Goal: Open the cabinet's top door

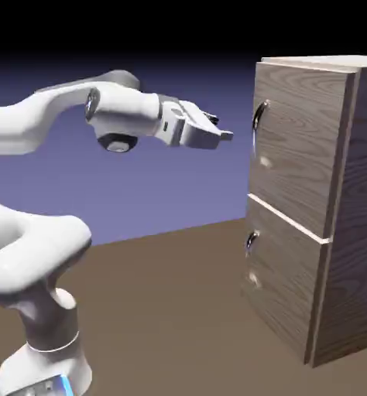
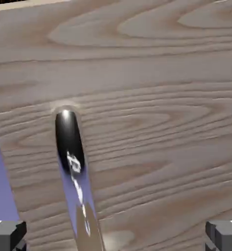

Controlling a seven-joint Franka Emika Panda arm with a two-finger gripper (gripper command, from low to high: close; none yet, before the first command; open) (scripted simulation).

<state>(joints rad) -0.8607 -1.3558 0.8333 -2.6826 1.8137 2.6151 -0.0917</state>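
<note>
Exterior view: the cabinet (image 1: 318,201) stands right of your arm | top door (image 1: 291,139) shut, flush | handle (image 1: 258,117) near its left edge, apart from the fingers | gripper (image 1: 221,133) fully spread, empty; centre the handle between the fingertips before you close.

Exterior view: stood beside the white arm (image 1: 39,232), faced three o'clock toward the tall grey-brown wood-grain cabinet (image 1: 314,201). Hand view: close on its top door (image 2: 152,112); shared the curved silver handle (image 2: 74,166).
</note>
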